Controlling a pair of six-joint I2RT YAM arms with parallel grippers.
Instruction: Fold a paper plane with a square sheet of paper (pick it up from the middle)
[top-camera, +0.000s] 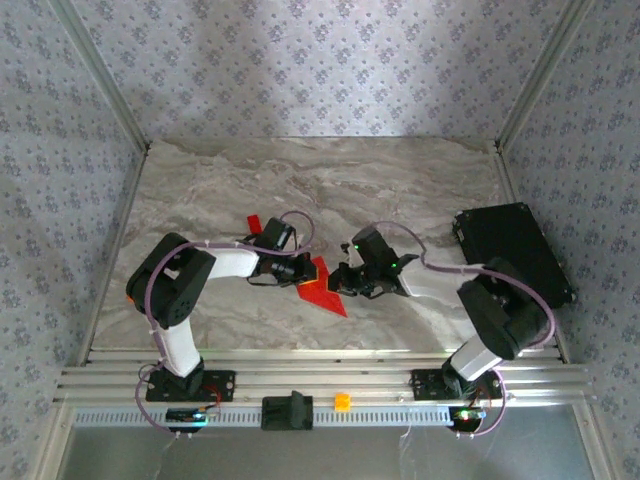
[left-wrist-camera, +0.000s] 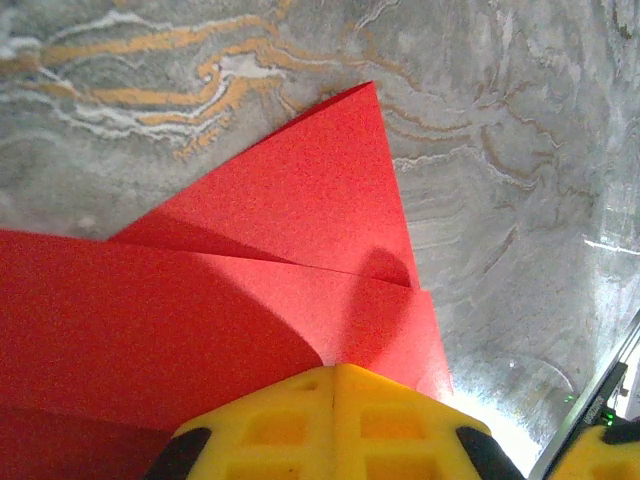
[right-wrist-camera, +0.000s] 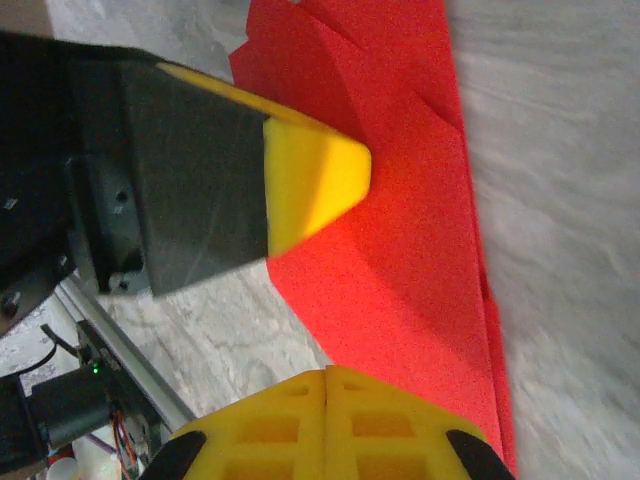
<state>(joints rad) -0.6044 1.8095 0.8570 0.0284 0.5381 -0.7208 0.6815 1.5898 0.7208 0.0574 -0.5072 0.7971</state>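
The left claw (left-wrist-camera: 335, 392) has its two yellow, grid-patterned fingers pressed together, with the tip down on the square sheet of paper (left-wrist-camera: 290, 215). The right claw (right-wrist-camera: 328, 392) is pressed together too, on the paper's right side. The one sheet is thin, bright red and folded to a point. It lies flat in the middle of the grey marble table (top-camera: 400, 180). One black case (top-camera: 512, 250) lies on the right.

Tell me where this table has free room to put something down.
Free: the far strip of the table, between back wall and arms. Crowded: the middle, where the left claw and right claw meet at the red paper; the black case takes the right edge.
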